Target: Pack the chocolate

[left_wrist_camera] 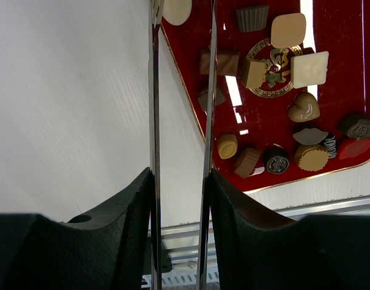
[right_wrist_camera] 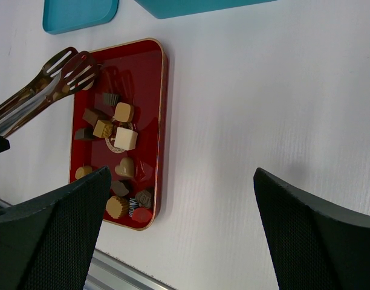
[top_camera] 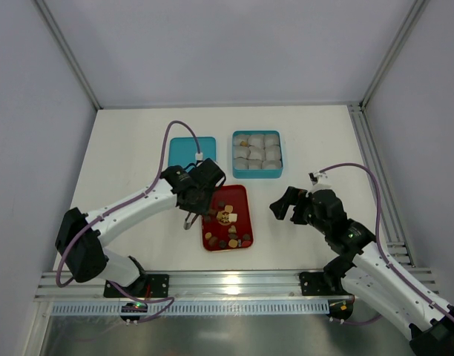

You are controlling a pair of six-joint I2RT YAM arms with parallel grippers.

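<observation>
From above, the white table [top_camera: 138, 148] carries a red tray [top_camera: 250, 219] near its front middle, with the chocolate [top_camera: 227, 217] scattered over it as small brown, tan and cream pieces. Behind the tray sit a teal box [top_camera: 280, 156] filled with crinkled paper cups [top_camera: 257, 154] and, to its left, a flat teal lid [top_camera: 190, 152]. Bare tabletop lies to either side. The left gripper [top_camera: 193, 194] hangs over the tray's left rim, clamped on metal tongs [top_camera: 191, 221]. The right gripper [top_camera: 281, 205] sits well to the right of the tray over bare table. In the left wrist view the left gripper's black fingers [left_wrist_camera: 133, 229] press the two tong blades [left_wrist_camera: 153, 90], which run up along the tray's gold-trimmed edge [left_wrist_camera: 191, 96]. One blade is over the table and the other over the red floor. The pieces [left_wrist_camera: 304, 107] lie loosely, with red gaps between them, and a cream round one shows between the tong tips at the top edge; whether it is pinched cannot be told. In the right wrist view the right gripper [right_wrist_camera: 185, 241] has its fingers [right_wrist_camera: 52, 235] spread wide over bare table. The tray's rim [right_wrist_camera: 163, 121] is to one side, the slotted tong tips [right_wrist_camera: 76, 63] are at its far corner, and the chocolate [right_wrist_camera: 126, 138] is inside.
</observation>
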